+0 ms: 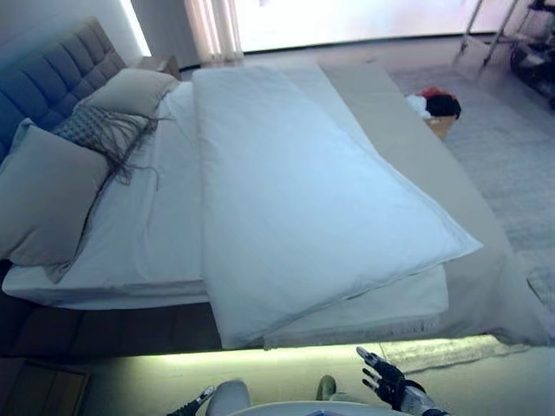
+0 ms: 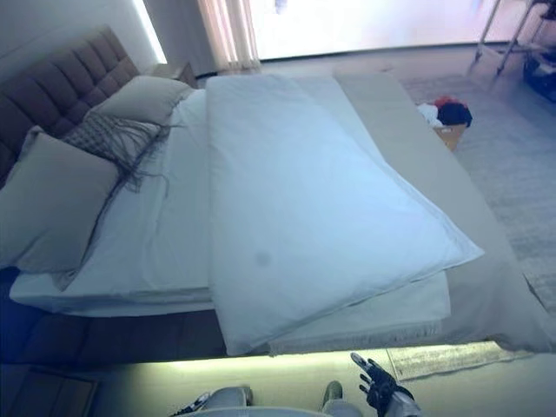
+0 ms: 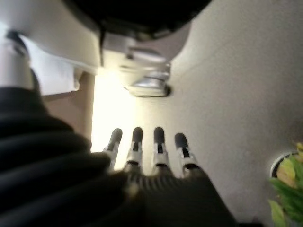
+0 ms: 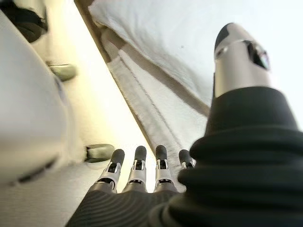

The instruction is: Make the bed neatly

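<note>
A white duvet (image 1: 295,208) lies folded in a long slab, slanted across the bed, its near corner hanging over the mattress edge. The white sheet (image 1: 147,225) is bare on the left. Two grey pillows (image 1: 43,195) (image 1: 130,89) and a fringed cushion (image 1: 100,130) lie by the padded headboard (image 1: 52,74). A beige cover (image 1: 408,165) lies along the bed's right side and drapes to the floor. My right hand (image 1: 388,379) is open and empty, low beside the bed's near edge; its wrist view shows the duvet edge (image 4: 161,42). My left hand (image 3: 147,156) is open, over the floor.
A box with clothes (image 1: 438,108) stands on the grey rug (image 1: 512,165) at the right. A nightstand (image 1: 160,63) is by the headboard. A metal rack (image 1: 512,35) is at the far right. A potted plant (image 3: 289,184) stands on the floor near my left hand.
</note>
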Robot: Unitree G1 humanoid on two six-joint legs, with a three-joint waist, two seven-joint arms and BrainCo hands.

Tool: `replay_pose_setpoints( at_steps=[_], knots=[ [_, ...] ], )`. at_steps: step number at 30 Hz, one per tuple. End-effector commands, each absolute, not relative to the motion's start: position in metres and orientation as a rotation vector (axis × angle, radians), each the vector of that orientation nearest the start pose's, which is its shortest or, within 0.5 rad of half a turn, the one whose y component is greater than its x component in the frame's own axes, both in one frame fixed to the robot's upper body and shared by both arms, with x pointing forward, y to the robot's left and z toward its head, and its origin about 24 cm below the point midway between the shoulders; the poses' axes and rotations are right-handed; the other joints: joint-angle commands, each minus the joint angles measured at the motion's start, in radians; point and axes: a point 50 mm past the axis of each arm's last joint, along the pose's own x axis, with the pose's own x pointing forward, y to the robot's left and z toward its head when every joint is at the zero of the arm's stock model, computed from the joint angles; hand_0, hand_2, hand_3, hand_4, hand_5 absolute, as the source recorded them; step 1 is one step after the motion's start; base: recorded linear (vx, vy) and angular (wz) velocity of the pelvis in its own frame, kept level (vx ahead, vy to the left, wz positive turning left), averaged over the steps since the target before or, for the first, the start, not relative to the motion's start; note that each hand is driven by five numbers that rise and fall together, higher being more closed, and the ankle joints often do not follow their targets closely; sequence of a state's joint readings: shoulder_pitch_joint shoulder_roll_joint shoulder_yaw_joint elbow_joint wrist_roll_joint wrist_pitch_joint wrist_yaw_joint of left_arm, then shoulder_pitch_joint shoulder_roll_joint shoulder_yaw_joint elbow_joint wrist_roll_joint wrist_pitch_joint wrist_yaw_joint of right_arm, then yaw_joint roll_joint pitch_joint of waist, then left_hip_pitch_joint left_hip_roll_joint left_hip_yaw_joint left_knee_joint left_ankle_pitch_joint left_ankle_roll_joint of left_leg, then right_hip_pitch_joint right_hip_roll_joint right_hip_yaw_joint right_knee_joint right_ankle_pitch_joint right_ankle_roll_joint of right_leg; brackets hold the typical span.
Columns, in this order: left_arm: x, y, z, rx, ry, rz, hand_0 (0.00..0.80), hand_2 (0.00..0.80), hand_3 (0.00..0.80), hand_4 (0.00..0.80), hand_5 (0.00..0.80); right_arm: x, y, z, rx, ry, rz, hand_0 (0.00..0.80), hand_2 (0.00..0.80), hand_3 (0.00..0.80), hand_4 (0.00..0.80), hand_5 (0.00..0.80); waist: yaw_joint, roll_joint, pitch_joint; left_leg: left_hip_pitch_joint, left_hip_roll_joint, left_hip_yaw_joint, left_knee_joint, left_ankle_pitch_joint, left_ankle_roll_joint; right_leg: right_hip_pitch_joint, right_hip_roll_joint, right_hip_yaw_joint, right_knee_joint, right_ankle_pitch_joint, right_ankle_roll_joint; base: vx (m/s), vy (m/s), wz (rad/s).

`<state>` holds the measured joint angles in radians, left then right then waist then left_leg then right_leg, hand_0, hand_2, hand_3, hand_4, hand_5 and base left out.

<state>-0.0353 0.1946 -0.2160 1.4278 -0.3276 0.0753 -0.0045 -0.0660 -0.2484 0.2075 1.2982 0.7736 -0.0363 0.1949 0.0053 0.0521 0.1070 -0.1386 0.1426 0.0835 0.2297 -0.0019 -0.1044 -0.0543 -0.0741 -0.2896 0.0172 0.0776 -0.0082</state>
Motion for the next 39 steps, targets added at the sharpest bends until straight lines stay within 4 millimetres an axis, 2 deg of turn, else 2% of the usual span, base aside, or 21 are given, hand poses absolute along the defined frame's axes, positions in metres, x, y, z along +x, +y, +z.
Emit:
replay_pose_setpoints(
  at_steps=[1, 5, 11, 16, 17, 20, 22, 23, 30, 35, 39],
  knots=[
    [0.082, 0.239, -0.165, 0.102, 1.378, 0.201, 0.0, 0.0, 0.0, 0.0, 0.0, 0.164, -0.22, -0.14, 0.577, 0.879, -0.334, 0.0, 0.0, 0.0, 0.0, 0.0, 0.023, -0.057, 0.103, 0.057, -0.019, 0.006, -0.163, 0.055, 0.025, -0.021, -0.126, 0.106, 0.054, -0.015, 0.112, -0.076, -0.006, 0.02],
    [0.122, 0.251, -0.152, 0.114, 1.27, 0.221, 0.0, 0.0, 0.0, 0.0, 0.0, 0.215, -0.218, -0.115, 0.62, 0.721, -0.309, 0.0, 0.0, 0.0, 0.0, 0.0, 0.035, -0.051, 0.165, -0.033, -0.025, 0.009, -0.163, 0.064, 0.024, -0.117, -0.142, 0.104, 0.044, 0.011, 0.125, -0.238, -0.002, 0.3],
    [0.169, 0.251, -0.134, 0.086, 1.156, 0.229, 0.0, 0.0, 0.0, 0.0, 0.0, 0.281, -0.224, -0.066, 0.647, 0.543, -0.295, 0.0, 0.0, 0.0, 0.0, 0.0, 0.046, -0.055, 0.262, -0.264, -0.001, -0.009, 0.077, 0.029, 0.003, -0.279, -0.166, 0.113, 0.194, -0.03, 0.098, -0.178, -0.049, 0.26],
    [0.195, 0.242, -0.125, 0.031, 1.075, 0.204, 0.0, 0.0, 0.0, 0.0, 0.0, 0.315, -0.239, -0.029, 0.662, 0.457, -0.257, 0.0, 0.0, 0.0, 0.0, 0.0, 0.053, -0.051, 0.292, -0.4, 0.003, -0.028, 0.228, -0.03, 0.013, -0.427, -0.177, 0.128, 0.352, -0.087, 0.081, -0.077, -0.018, 0.07],
    [0.199, 0.239, -0.123, -0.025, 1.054, 0.207, 0.0, 0.0, 0.0, 0.0, 0.0, 0.32, -0.242, -0.022, 0.667, 0.441, -0.244, 0.0, 0.0, 0.0, 0.0, 0.0, 0.056, -0.048, 0.295, -0.425, -0.001, -0.034, 0.245, -0.038, 0.017, -0.459, -0.175, 0.131, 0.384, -0.099, 0.077, -0.053, -0.016, 0.15],
    [0.216, 0.234, -0.115, -0.347, 0.927, 0.278, 0.0, 0.0, 0.0, 0.0, 0.0, 0.332, -0.251, -0.002, 0.655, 0.394, -0.234, 0.0, 0.0, 0.0, 0.0, 0.0, 0.062, -0.045, 0.304, -0.497, -0.005, -0.043, 0.309, -0.065, 0.029, -0.552, -0.174, 0.146, 0.476, -0.126, 0.072, -0.052, -0.016, 0.08],
    [0.229, 0.234, -0.106, -0.455, 0.841, 0.281, 0.0, 0.0, 0.0, 0.0, 0.0, 0.34, -0.256, 0.011, 0.64, 0.355, -0.232, 0.0, 0.0, 0.0, 0.0, 0.0, 0.067, -0.043, 0.309, -0.544, -0.007, -0.054, 0.35, -0.083, 0.039, -0.609, -0.175, 0.149, 0.526, -0.142, 0.064, -0.02, -0.028, 0.02],
    [0.235, 0.233, -0.101, -0.484, 0.799, 0.281, 0.0, 0.0, 0.0, 0.0, 0.0, 0.344, -0.258, 0.017, 0.635, 0.337, -0.231, 0.0, 0.0, 0.0, 0.0, 0.0, 0.072, -0.041, 0.308, -0.562, -0.007, -0.067, 0.379, -0.118, 0.036, -0.631, -0.172, 0.159, 0.563, -0.173, 0.071, 0.029, -0.039, 0.05],
    [0.266, 0.227, -0.076, -0.507, 0.641, 0.253, 0.0, 0.0, 0.0, 0.0, 0.0, 0.36, -0.275, 0.052, 0.605, 0.289, -0.277, 0.0, 0.0, 0.0, 0.0, 0.0, 0.084, -0.025, 0.323, -0.701, -0.025, -0.096, 0.46, -0.141, 0.06, -0.786, -0.177, 0.175, 0.662, -0.181, 0.058, -0.054, -0.014, 0.06],
    [0.267, 0.219, -0.074, -0.532, 0.615, 0.243, 0.0, 0.0, 0.0, 0.0, 0.0, 0.366, -0.282, 0.07, 0.612, 0.228, -0.263, 0.0, 0.0, 0.0, 0.0, 0.0, 0.088, -0.005, 0.332, -0.766, -0.042, -0.112, 0.489, -0.138, 0.065, -0.853, -0.176, 0.185, 0.701, -0.18, 0.049, -0.055, 0.034, 0.02],
    [0.263, 0.215, -0.075, -0.571, 0.587, 0.222, 0.0, 0.0, 0.0, 0.0, 0.0, 0.374, -0.285, 0.096, 0.617, 0.121, -0.209, 0.0, 0.0, 0.0, 0.0, 0.0, 0.092, 0.011, 0.339, -0.815, -0.053, -0.117, 0.526, -0.138, 0.069, -0.903, -0.177, 0.192, 0.752, -0.186, 0.042, -0.034, 0.045, 0.02]
  ],
)
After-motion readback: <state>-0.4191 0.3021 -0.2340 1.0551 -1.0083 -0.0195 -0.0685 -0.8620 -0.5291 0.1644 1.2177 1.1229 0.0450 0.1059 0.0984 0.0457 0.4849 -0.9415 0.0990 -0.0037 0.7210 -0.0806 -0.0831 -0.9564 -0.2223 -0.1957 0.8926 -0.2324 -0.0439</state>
